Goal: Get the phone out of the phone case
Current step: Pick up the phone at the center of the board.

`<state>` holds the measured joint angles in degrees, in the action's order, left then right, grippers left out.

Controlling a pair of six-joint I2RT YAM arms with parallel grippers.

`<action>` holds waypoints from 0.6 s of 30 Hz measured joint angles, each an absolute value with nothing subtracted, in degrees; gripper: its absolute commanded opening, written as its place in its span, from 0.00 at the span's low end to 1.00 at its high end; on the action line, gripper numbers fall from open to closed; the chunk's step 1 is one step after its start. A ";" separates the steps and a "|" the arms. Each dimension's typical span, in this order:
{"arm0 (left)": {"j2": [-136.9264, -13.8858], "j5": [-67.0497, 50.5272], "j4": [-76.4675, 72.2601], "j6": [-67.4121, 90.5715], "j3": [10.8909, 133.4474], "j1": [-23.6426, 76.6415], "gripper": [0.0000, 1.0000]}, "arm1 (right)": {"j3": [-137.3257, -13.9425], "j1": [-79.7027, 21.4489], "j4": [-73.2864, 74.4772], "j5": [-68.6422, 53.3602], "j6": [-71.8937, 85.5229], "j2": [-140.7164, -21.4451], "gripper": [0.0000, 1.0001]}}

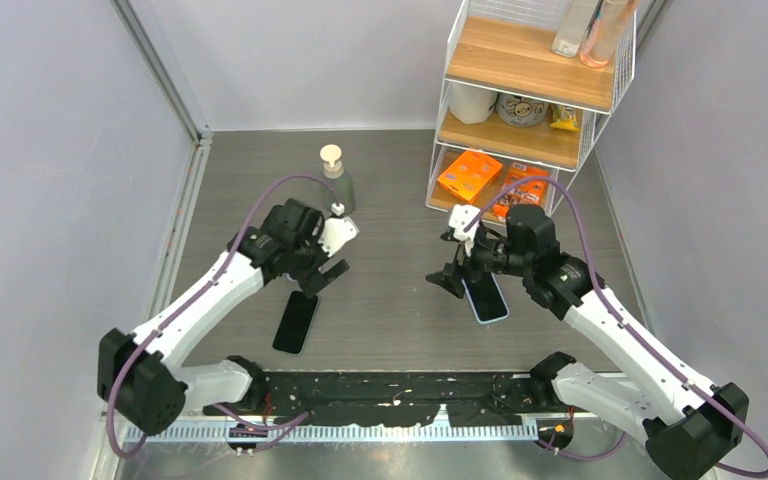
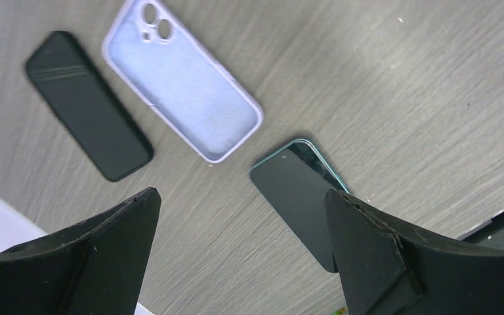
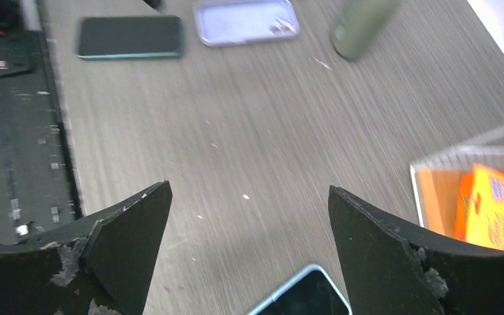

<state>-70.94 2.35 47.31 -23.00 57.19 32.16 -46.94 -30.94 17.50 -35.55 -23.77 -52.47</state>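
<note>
Both grippers are spread wide and hold nothing. Left gripper (image 2: 239, 197) hangs over the left-middle of the worktop (image 1: 400, 200), with part of a phone and bare grey wood-grain surface in view between its fingers (image 2: 105, 249).

Phone (image 2: 300, 197) lies flat with its dark screen up and a teal rim, out of the case. It sits toward the near edge, left of centre, and in the top view it is just ahead of the black base strip (image 1: 390, 385).

Phone case (image 2: 182, 82) is lavender and lies open side up and empty, with camera cut-outs at one end. It is just beside the phone on the far side. One case corner is close to a phone corner with a thin gap between, not touching. In the top view the left arm hides the case.

Black flat bar (image 2: 86, 105) lies next to the case, roughly parallel and apart from it. Cannot tell what it is.

Right gripper (image 3: 249, 190) hovers right of centre over a second phone (image 1: 485, 298), which has a dark screen and a light blue rim and lies flat on the worktop. One end of that phone shows at the bottom of the right wrist view between the fingers, untouched.

Green pump bottle (image 1: 338, 180) stands upright toward the far edge, near the middle. White wire rack (image 1: 520, 55) with wooden shelves stands at the far right corner, with orange boxes (image 1: 470, 175) on its lowest level.
</note>
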 measured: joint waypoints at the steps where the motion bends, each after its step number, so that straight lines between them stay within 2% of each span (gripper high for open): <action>1: -69.38 2.59 46.78 -22.68 57.19 31.62 0.99 | -46.98 -30.92 18.28 -32.95 -23.27 -52.45 0.96; 4: -65.91 3.44 45.58 -21.63 57.19 30.59 1.00 | -48.75 -30.87 22.74 -23.79 -22.48 -54.96 0.95; 10: -64.25 4.03 44.38 -19.81 56.18 30.39 1.00 | -51.22 -30.85 29.69 -4.45 -20.34 -67.61 0.95; 18: -64.45 3.42 44.42 -18.33 55.16 30.39 1.00 | -51.11 -29.32 37.10 5.02 -19.07 -77.52 0.95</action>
